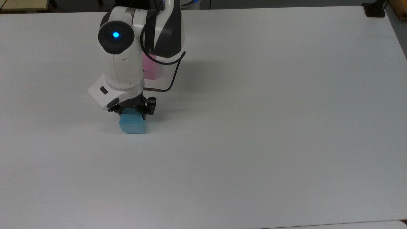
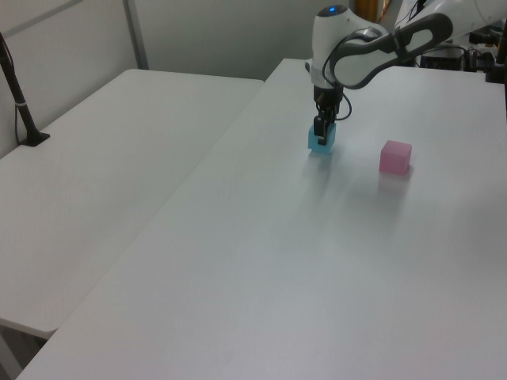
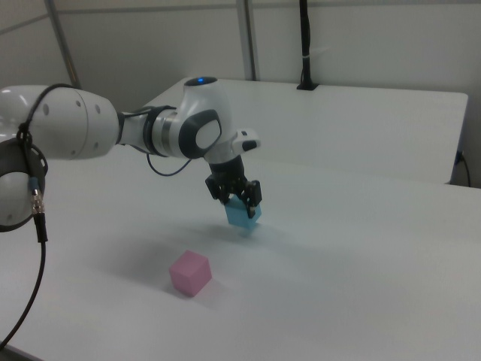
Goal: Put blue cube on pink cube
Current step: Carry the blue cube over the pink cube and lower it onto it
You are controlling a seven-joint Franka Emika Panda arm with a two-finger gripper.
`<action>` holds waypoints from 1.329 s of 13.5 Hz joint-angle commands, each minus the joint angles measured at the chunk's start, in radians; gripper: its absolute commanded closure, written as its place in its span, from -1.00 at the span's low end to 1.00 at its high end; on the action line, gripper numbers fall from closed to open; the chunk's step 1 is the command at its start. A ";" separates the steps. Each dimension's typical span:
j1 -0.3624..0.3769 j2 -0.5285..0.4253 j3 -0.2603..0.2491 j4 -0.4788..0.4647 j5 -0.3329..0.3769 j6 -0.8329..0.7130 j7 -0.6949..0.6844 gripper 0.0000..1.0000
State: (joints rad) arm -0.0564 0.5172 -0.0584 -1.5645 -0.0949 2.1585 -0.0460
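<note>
Right view: blue cube point(image 3: 243, 213) between tool point(image 3: 235, 197) fingers

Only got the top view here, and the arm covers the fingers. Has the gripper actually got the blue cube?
Observer: Yes. In the right view the gripper is shut on the blue cube.
Operator: Off the table?
Observer: Looks so. The right view shows a shadow under it on the table, and the cube is slightly tilted.
Operator: Pink cube is half hidden for me. Is it free?
Observer: The left view shows the pink cube standing alone, apart from the arm.
</note>
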 commanded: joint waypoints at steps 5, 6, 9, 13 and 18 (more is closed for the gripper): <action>-0.008 -0.294 0.002 -0.020 0.069 -0.369 0.026 -0.33; -0.003 -0.337 0.002 -0.023 0.070 -0.435 0.020 -0.33; 0.004 -0.428 0.003 -0.057 0.076 -0.526 0.012 -0.33; 0.010 -0.586 0.003 -0.247 0.092 -0.456 0.000 -0.33; 0.009 -0.668 0.005 -0.451 0.092 -0.287 -0.005 -0.33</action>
State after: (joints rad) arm -0.0577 -0.0848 -0.0499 -1.8883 -0.0177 1.7928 -0.0365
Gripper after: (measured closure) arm 0.335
